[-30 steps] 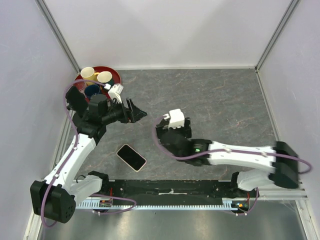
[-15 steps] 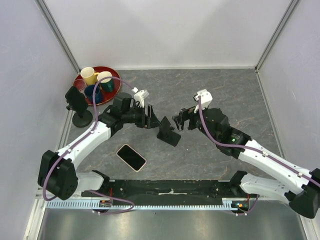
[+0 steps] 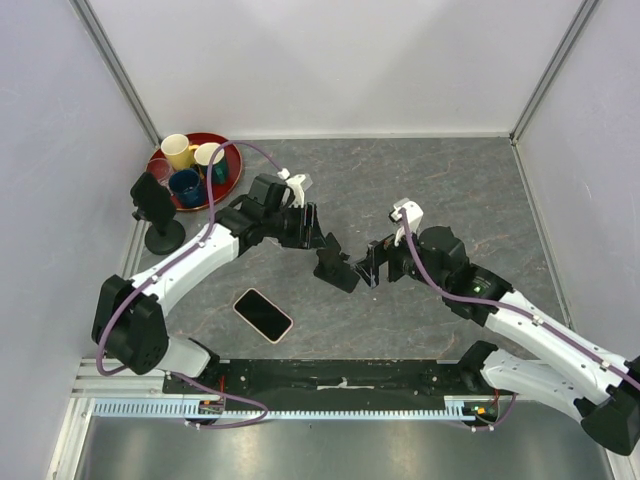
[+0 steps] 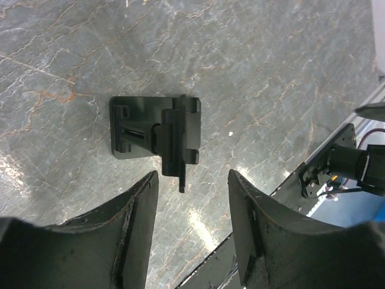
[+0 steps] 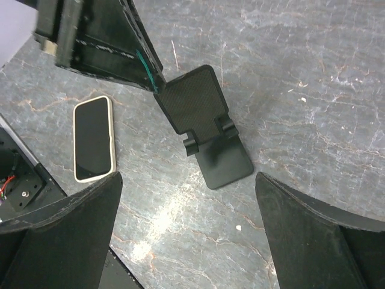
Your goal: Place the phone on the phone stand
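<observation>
Two grippers are hanging over the grey table (image 3: 450, 190), flanking the phone stand (image 3: 335, 270). The left gripper (image 3: 320, 238) is sitting just left of it and the right gripper (image 3: 368, 268) just right, both with fingers spread apart and empty. The phone (image 3: 263, 314) is lying flat, left of the stand and nearer the arm bases, not touching it.

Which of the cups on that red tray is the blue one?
The blue cup, on the near side of the red tray; the yellow cup and the cream cup stand farther back.
</observation>
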`<state>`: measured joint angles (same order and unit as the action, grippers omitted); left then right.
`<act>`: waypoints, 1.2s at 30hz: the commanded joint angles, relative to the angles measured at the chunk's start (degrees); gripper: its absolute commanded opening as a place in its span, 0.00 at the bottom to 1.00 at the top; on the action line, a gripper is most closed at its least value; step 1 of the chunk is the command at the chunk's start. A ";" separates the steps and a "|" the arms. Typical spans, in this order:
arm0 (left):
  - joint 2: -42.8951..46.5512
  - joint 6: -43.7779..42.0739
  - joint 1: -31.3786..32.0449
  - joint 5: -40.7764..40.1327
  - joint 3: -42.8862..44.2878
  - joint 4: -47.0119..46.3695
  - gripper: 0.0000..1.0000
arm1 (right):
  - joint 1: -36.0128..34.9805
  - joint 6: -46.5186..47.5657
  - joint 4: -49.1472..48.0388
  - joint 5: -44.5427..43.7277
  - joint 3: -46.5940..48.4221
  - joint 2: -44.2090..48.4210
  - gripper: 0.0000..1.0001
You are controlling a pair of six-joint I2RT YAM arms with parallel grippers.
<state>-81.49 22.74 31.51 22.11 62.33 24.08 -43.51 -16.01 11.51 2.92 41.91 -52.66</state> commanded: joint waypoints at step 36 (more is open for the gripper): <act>-10.26 -9.38 3.30 -5.40 14.49 12.84 0.40 | 1.06 0.10 -1.49 5.70 -1.57 5.47 0.98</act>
<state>-90.48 17.32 34.11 17.08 73.12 33.74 -42.63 -16.08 11.68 7.92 40.64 -48.16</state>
